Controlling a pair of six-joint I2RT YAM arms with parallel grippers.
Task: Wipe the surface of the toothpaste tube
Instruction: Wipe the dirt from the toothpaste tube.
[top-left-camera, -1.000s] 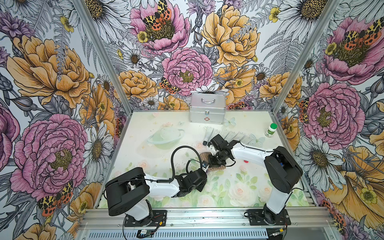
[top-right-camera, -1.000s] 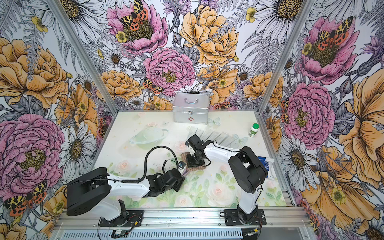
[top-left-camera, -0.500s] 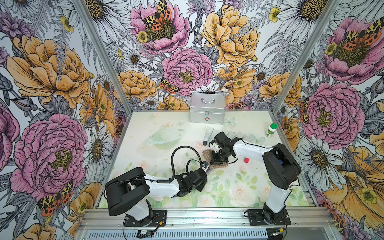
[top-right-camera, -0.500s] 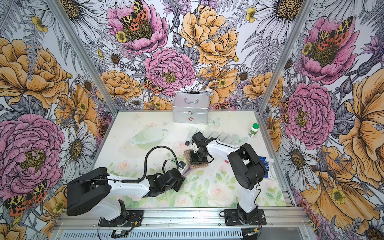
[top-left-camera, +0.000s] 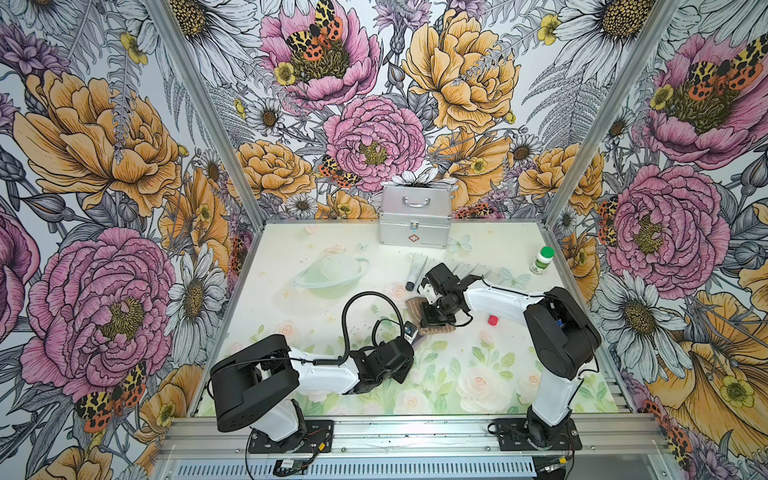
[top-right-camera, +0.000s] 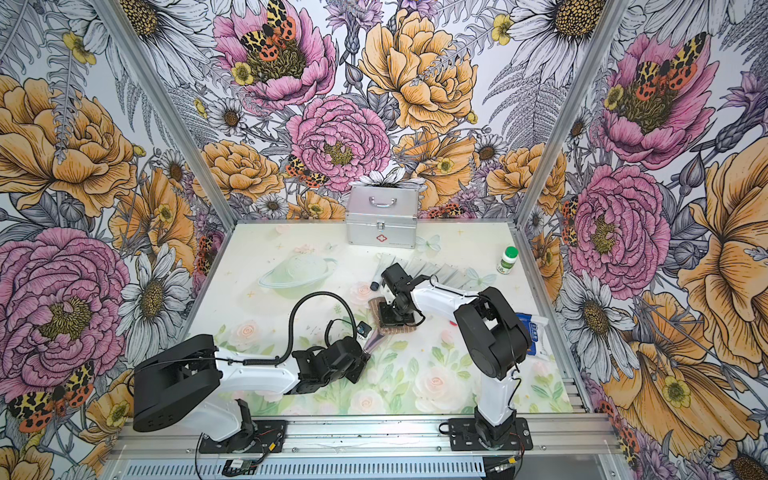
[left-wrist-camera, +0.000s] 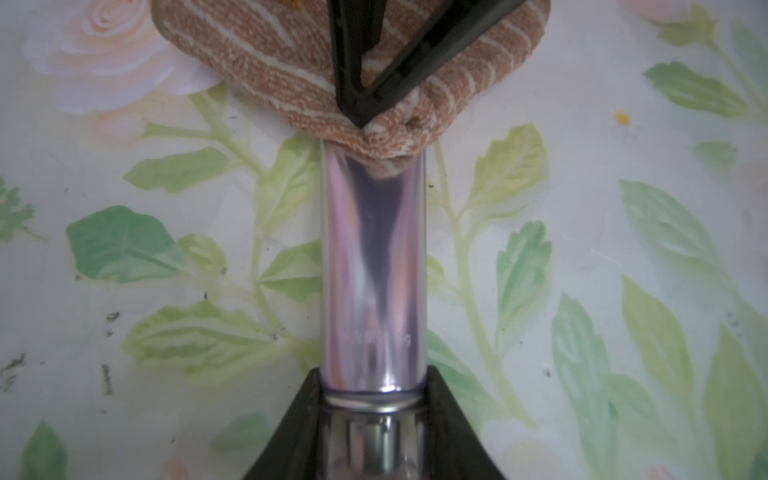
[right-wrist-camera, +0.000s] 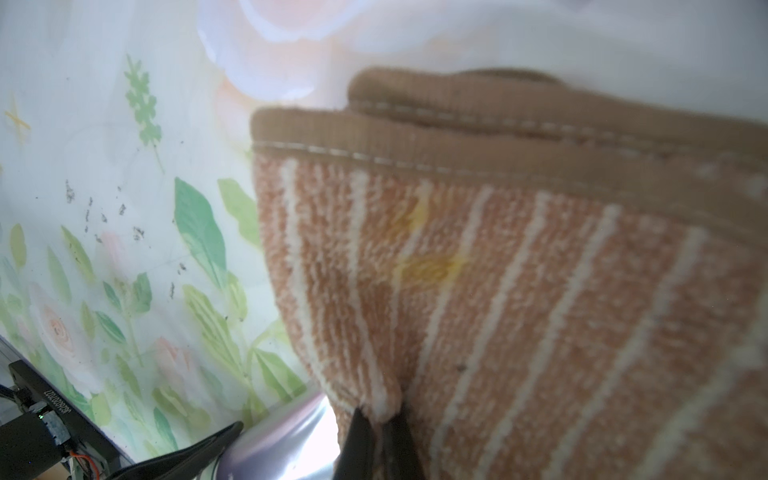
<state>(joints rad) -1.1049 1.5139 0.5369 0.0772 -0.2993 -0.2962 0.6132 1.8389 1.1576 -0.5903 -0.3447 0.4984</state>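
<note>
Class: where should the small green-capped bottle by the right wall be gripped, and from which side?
Probably around its white body, below the green cap, coming level from the table's middle: the bottle stands upright, with the wall close behind.

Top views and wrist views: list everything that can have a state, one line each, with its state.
toothpaste tube: held at one end, far end under the striped cloth
left gripper: shut on the toothpaste tube
striped cloth: folded, pinched, lying over the toothpaste tube
right gripper: shut on the striped cloth
first-aid case: lid shut
green-capped bottle: upright, capped
grey tube: lying flat, cap on
</note>
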